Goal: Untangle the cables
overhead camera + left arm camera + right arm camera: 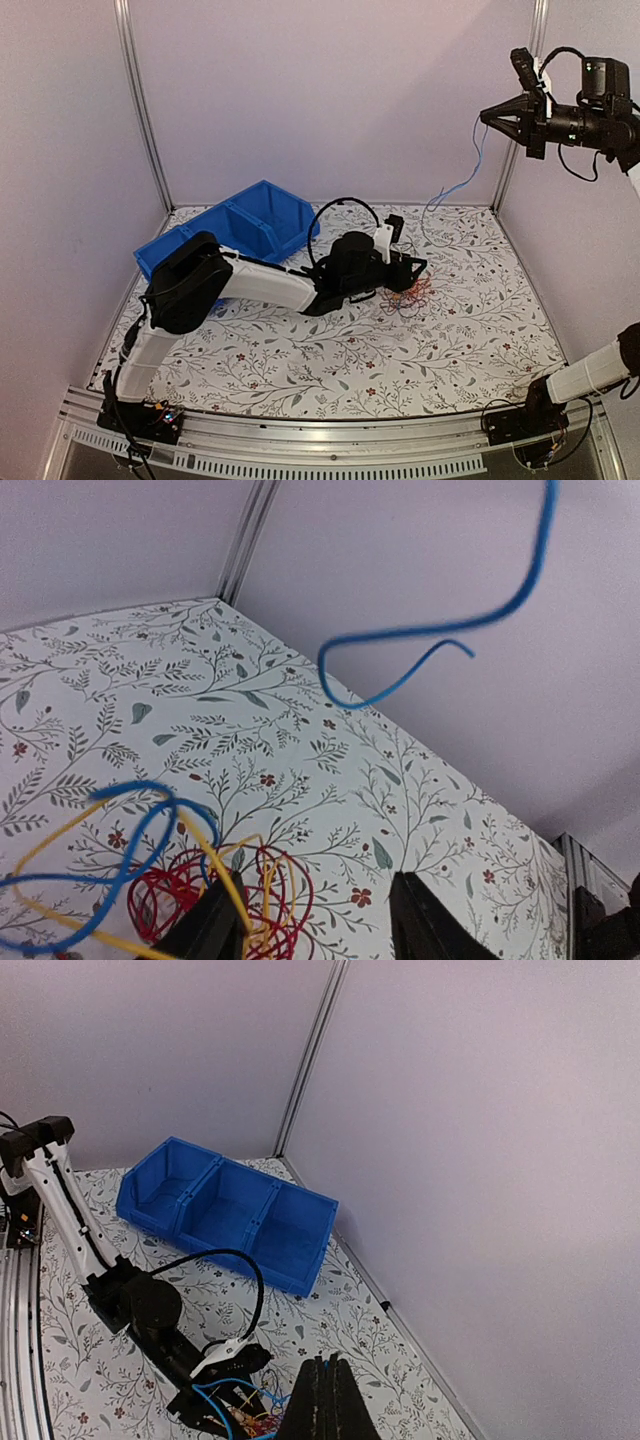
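Observation:
The cables lie as a small tangle (408, 294) of red, yellow and blue wire on the floral table mid-right. My left gripper (416, 268) hovers just over it, open; in the left wrist view the gripper (312, 880) shows red loops (170, 895) and a yellow wire (215, 865) between its fingers. My right gripper (484, 115) is high at the upper right, shut on a blue cable (478, 160) that hangs down toward the table. The blue cable (440, 632) also shows in mid-air there. From the right wrist, the left gripper sits above the tangle (240, 1422).
A blue three-compartment bin (235, 232) stands at the back left of the table, also seen as the bin (230, 1210) from the right wrist. The left arm (250, 280) stretches across the table's middle. Walls and metal corner posts (140, 100) enclose the table.

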Controlling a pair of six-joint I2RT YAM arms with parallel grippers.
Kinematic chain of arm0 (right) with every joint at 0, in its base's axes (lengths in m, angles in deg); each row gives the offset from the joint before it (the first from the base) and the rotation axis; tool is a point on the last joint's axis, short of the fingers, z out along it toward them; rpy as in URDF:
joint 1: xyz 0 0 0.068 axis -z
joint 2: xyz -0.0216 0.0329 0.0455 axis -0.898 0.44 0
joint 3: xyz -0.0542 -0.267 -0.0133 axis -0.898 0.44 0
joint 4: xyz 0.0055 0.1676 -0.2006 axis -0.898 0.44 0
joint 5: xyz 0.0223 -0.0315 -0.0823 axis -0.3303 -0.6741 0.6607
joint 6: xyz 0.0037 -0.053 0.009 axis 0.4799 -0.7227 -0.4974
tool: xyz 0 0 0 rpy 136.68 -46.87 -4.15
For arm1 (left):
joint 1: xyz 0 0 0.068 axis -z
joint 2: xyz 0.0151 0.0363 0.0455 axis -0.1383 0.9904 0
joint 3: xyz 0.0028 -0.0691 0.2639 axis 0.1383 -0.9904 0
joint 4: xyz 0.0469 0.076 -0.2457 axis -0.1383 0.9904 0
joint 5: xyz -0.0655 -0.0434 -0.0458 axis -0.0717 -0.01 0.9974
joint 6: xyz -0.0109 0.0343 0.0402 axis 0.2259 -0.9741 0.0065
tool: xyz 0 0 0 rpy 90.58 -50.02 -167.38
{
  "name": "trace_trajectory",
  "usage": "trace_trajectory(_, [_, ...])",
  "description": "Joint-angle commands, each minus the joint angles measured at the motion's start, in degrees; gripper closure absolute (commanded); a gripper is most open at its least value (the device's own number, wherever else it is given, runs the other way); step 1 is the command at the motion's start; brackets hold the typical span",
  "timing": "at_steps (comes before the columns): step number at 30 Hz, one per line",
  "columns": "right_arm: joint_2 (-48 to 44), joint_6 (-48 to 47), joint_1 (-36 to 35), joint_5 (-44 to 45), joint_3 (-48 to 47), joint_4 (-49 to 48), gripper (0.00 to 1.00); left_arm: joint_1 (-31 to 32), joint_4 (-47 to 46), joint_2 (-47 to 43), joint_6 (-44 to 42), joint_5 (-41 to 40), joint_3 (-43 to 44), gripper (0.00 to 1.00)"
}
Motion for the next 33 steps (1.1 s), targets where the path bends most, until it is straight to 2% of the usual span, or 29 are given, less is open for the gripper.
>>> trace_trajectory(1, [-1.7, -0.6, 0.2, -0.6, 6.3, -2.7, 1.0, -0.5, -1.0, -7.1, -2.7, -0.9, -4.3, 0.5])
trace_trajectory(10, [-3.0, -1.0, 0.2, -1.7, 15.1, -4.0, 1.0, -0.6, 4.2, -17.3, -4.0, -5.5, -13.8, 0.48])
trace_trajectory(20, [-5.6, -5.9, -0.3, -1.4, 22.9, 0.8, 1.0, -2.0, 4.7, -25.8, -9.1, 7.3, -22.4, 0.49])
trace_trajectory(26, [-6.1, -5.2, -1.9, -3.0, 27.4, 0.7, 1.0, -1.9, 9.7, -29.9, -10.4, 9.0, -23.2, 0.51])
trace_trajectory(31, [-6.3, -1.3, -2.6, -3.2, 31.3, -3.6, 1.0, -0.4, 4.0, -34.0, -12.1, 15.5, -26.7, 0.48])
trace_trajectory(33, [-6.5, 1.4, -2.6, -2.9, 32.7, -6.2, 1.0, 0.9, 1.9, -34.8, -12.6, 14.7, -27.2, 0.45])
